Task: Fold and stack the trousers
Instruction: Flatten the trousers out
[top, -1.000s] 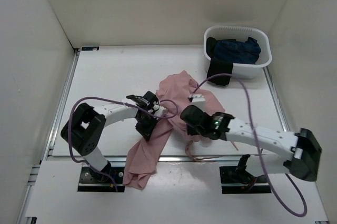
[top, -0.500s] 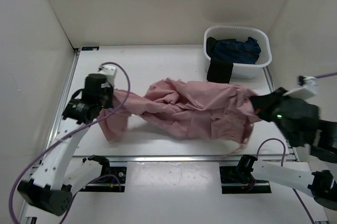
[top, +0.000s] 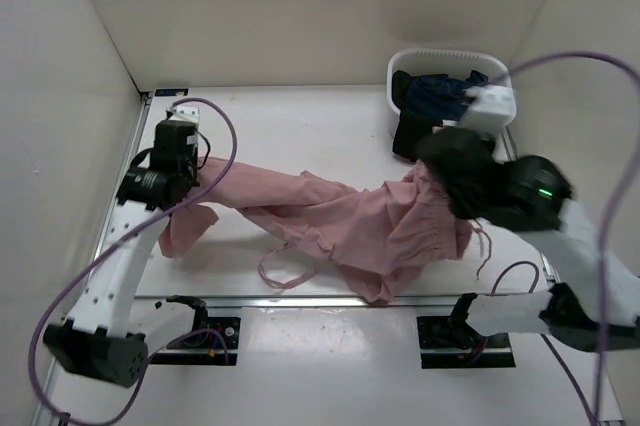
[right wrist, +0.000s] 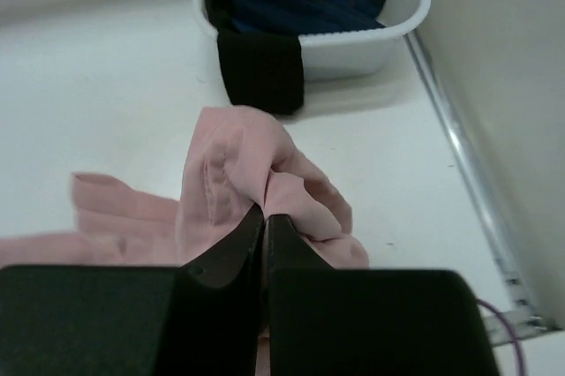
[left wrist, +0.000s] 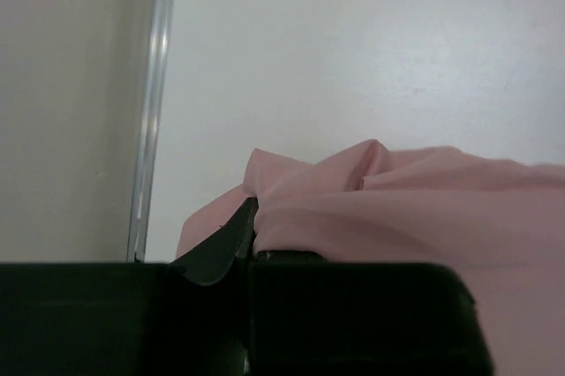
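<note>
The pink trousers (top: 340,221) hang stretched between my two grippers across the middle of the table, their lower folds resting on it. My left gripper (top: 190,181) is shut on one end of them at the left; the cloth shows bunched at its fingers in the left wrist view (left wrist: 380,191). My right gripper (top: 440,171) is shut on the other end at the right, raised above the table. In the right wrist view the pink cloth (right wrist: 238,173) is pinched between the closed fingers (right wrist: 265,221). A drawstring loop (top: 285,266) trails toward the front edge.
A white basket (top: 500,111) stands at the back right with dark blue clothes (top: 445,94) in it and a black garment (top: 412,134) hanging over its front wall; it also shows in the right wrist view (right wrist: 353,45). White walls enclose the table (top: 280,136) on three sides.
Both arms swung apart from the centre, pulling the bunched trousers out into a long band. The right gripper then moved back toward the basket and the left toward the back left.
</note>
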Controlling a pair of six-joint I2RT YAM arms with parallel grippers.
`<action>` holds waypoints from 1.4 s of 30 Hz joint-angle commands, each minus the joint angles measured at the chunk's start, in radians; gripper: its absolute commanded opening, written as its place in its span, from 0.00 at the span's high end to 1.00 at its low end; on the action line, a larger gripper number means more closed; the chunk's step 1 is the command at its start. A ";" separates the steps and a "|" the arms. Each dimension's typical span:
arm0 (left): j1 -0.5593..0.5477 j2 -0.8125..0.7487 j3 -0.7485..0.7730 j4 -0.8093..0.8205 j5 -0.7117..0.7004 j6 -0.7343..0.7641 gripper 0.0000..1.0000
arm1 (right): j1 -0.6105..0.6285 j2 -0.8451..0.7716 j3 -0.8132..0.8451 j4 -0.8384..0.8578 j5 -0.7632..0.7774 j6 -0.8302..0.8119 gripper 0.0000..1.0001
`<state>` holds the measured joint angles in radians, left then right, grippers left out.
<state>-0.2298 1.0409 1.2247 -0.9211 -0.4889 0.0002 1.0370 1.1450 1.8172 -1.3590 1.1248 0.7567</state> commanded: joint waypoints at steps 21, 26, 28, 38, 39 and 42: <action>0.358 0.668 0.398 -0.154 0.437 0.000 0.00 | -1.088 0.399 -0.232 0.331 -0.884 -0.381 0.01; 0.389 0.447 0.117 -0.095 0.389 0.000 0.00 | -1.098 0.104 -0.508 0.428 -1.056 -0.330 0.01; 0.389 0.342 -0.021 -0.075 0.356 0.000 0.00 | -1.098 0.043 -0.669 0.442 -1.126 -0.292 0.01; 0.336 0.243 -0.540 0.168 0.306 0.000 0.00 | -1.124 -0.159 -1.137 0.610 -1.166 -0.091 0.09; 0.336 0.258 -0.541 0.185 0.306 0.000 0.00 | -1.124 -0.159 -1.160 0.632 -1.166 -0.079 0.09; 0.336 0.321 -0.550 0.238 0.306 0.000 0.00 | -1.124 -0.159 -1.236 0.731 -1.257 -0.037 0.09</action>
<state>0.1078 1.3350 0.6739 -0.8230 -0.1589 0.0002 -0.0841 1.0008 0.6197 -0.7799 -0.0429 0.6445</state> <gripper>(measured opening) 0.998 0.910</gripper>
